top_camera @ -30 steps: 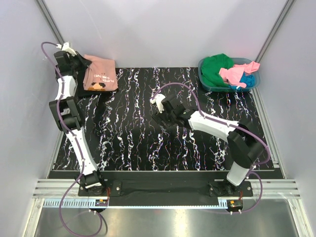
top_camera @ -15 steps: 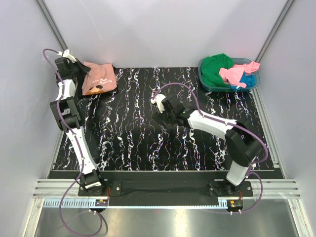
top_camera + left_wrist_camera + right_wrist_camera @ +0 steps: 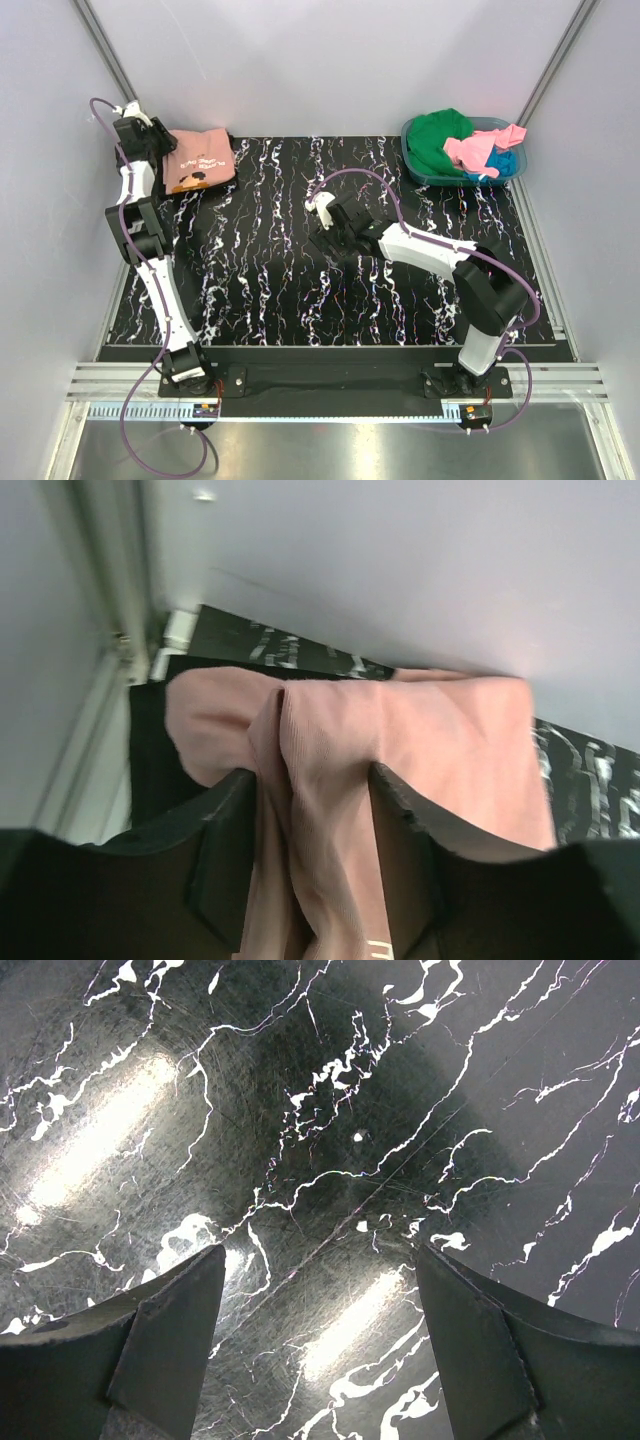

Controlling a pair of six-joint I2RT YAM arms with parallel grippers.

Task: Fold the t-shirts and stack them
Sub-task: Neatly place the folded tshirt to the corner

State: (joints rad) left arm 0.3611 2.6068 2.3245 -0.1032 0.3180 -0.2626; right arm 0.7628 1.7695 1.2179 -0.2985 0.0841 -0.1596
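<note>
**Two tools, five t-shirts, one basket: view at the far-left corner**

My left tool (image 3: 160, 141) is at the far-left corner of the tabletop (image 3: 260, 290). In its wrist view, the left tool (image 3: 312, 780) is opening around a raised ridge of the salmon-pink t-shirt (image 3: 420, 740), and the cloth fills the gap between its two fingers (image 3: 235, 850). From above, the one salmon-pink t-shirt (image 3: 203, 160) lies as a compact folded panel in that corner, with its small brown-white print (image 3: 192, 182) facing up near the front edge. One black t-shirt (image 3: 185, 197) lies beneath it, showing as a plain dark margin along the near and left sides. Its outline is hard to tell from the dark tabletop.

My right tool (image 3: 328, 236) is near the middle of the tabletop, well apart from all the cloth. In its wrist view, the right tool (image 3: 320, 1255) is spread wide, with nothing but white-veined black surface between its two fingers (image 3: 165, 1335).

One teal basket (image 3: 516, 170) stands at the far-right corner. It holds three unfolded t-shirts heaped together:
- One green t-shirt (image 3: 435, 140) on the left.
- One bright pink t-shirt (image 3: 478, 150) draped over the middle and toward the right rim.
- One blue t-shirt (image 3: 503, 163), partly covered, at the near right.

In all there are five t-shirts: two in the left corner and three in the basket.
</note>
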